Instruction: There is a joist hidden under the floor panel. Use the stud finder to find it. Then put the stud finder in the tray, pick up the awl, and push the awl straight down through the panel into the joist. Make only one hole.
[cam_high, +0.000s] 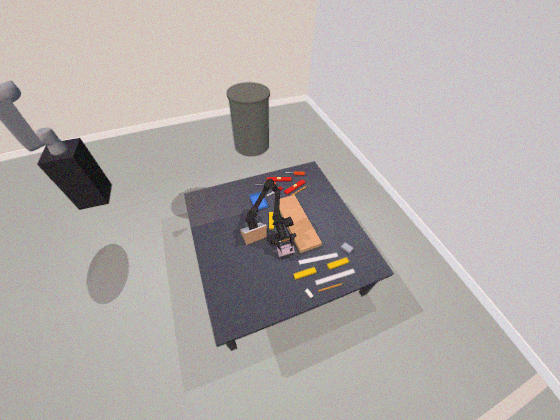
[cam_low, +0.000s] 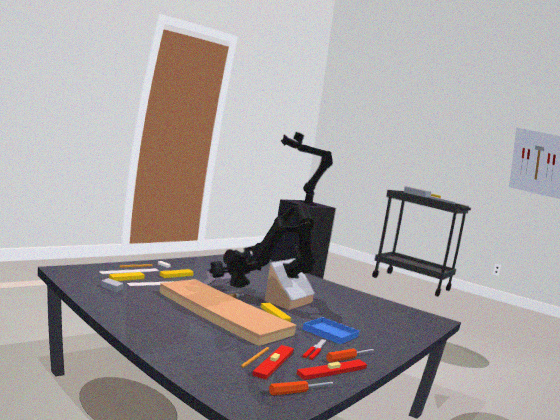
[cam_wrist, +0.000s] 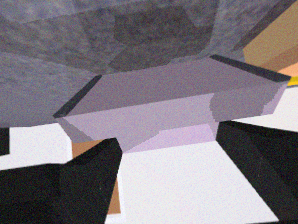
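Observation:
My gripper (cam_high: 285, 244) (cam_wrist: 164, 128) is shut on a pale lilac box with dark end strips, the stud finder (cam_high: 286, 250) (cam_wrist: 150, 105). In the top view it is beside the near end of the tan floor panel (cam_high: 301, 222) (cam_low: 225, 310), off its left edge. In the exterior view the arm hides most of the box. The panel also shows at the right of the wrist view (cam_wrist: 272, 49). The blue tray (cam_high: 262, 203) (cam_low: 322, 336) looks empty. A small tan and grey item (cam_low: 236, 295) lies behind the panel; I cannot tell whether it is the awl.
A wooden block with a sloped white top (cam_high: 254, 234) (cam_low: 287, 292) stands by the arm's base. A yellow bar (cam_low: 275, 311) lies between panel and block. Red levels (cam_low: 273, 361) (cam_low: 332, 369) and screwdrivers (cam_low: 288, 388) (cam_low: 342, 355) lie past the panel's far end; white and yellow strips lie past its near end.

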